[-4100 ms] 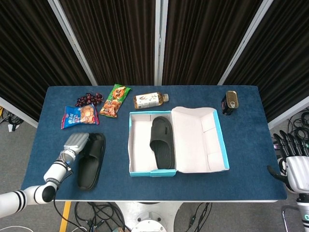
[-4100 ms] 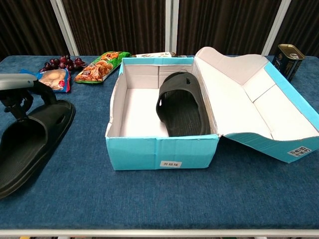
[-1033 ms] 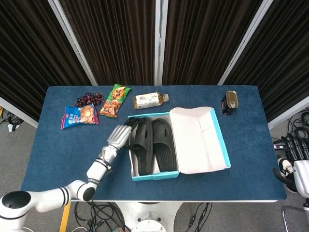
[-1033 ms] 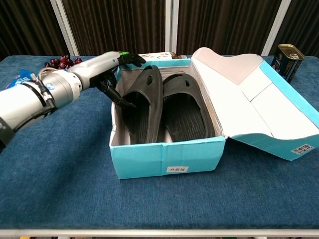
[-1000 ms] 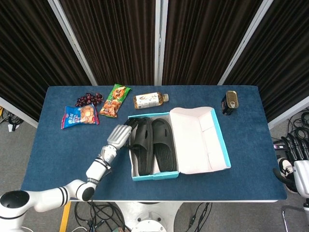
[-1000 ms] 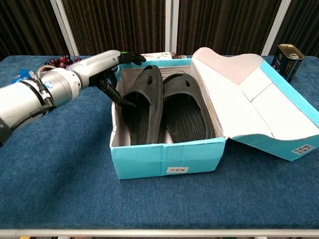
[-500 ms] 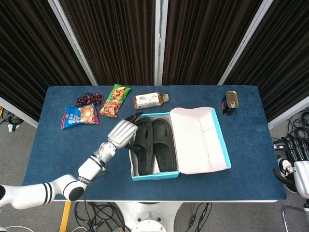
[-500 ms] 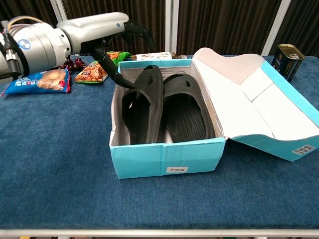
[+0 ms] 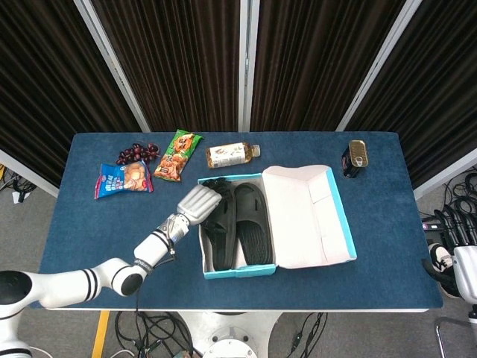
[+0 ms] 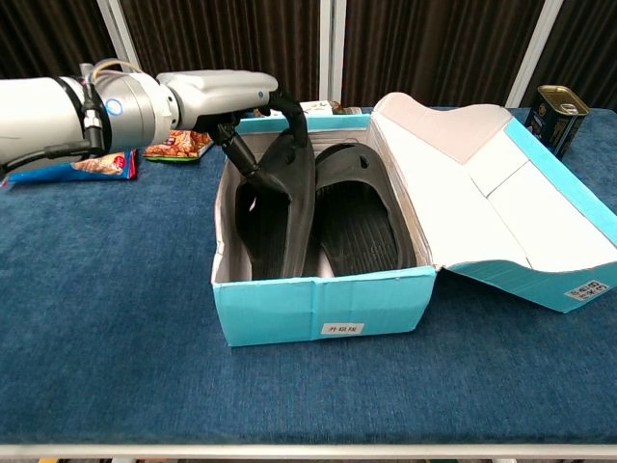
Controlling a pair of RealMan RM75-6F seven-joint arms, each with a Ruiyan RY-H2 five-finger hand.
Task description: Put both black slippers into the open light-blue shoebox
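Your left hand (image 10: 241, 101) reaches over the left wall of the open light-blue cardboard shoebox (image 10: 318, 309), its dark fingers (image 10: 289, 108) hooked over the toe end of the left black rubber slipper (image 10: 280, 198) and its thumb against the slipper's outer edge, but it is not gripping that slipper. In the head view the same hand (image 9: 200, 203) covers the upper left corner of the shoebox (image 9: 238, 271). That slipper stands tilted on its edge inside the box, leaning against the second black slipper (image 10: 355, 207), which lies flat on the box floor just beside it, sole ribs showing. Both slippers are inside the shoebox; its lid (image 10: 501, 193) lies folded open to the right on the dark blue cloth-covered worktop (image 10: 116, 328).

Your right hand (image 9: 463, 270) shows only at the lower right edge of the head view, off the worktop; it seems to hold nothing, though you cannot tell how its fingers lie.

Beyond the box sit a bunch of dark red grapes (image 9: 138, 154), a blue snack bag (image 9: 123, 179), a green and orange snack bag (image 9: 177, 155), a lying clear bottle of amber drink (image 9: 232, 154) and a small dark tin with a gold top (image 9: 355, 158).
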